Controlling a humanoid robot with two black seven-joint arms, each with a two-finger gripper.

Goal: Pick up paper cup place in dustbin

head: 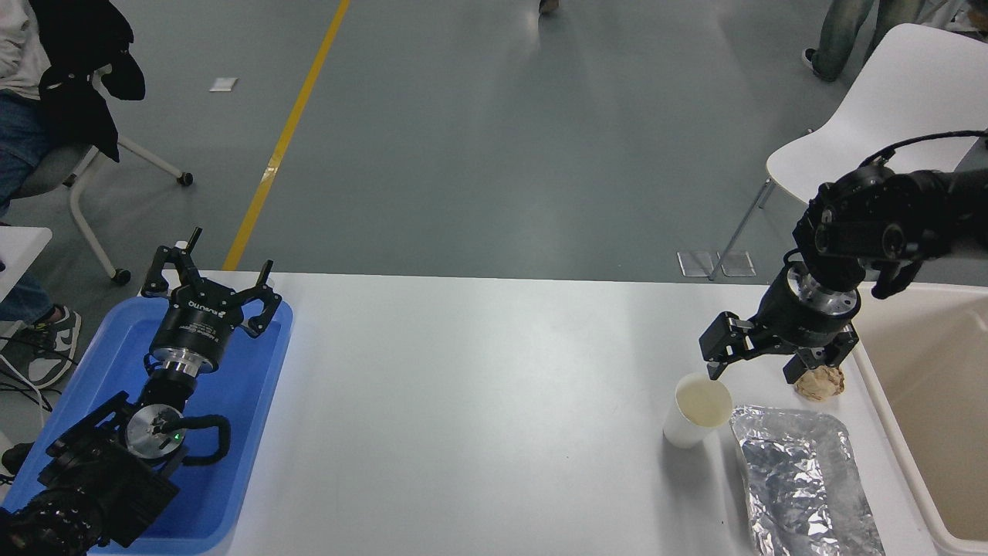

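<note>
You've got grey floor point(478, 139) across the upper frame, with a yellow line point(285, 135) running diagonally at upper left. A white chair point(872, 108) sits upper right, and a wheeled chair point(85, 193) at far left.
</note>
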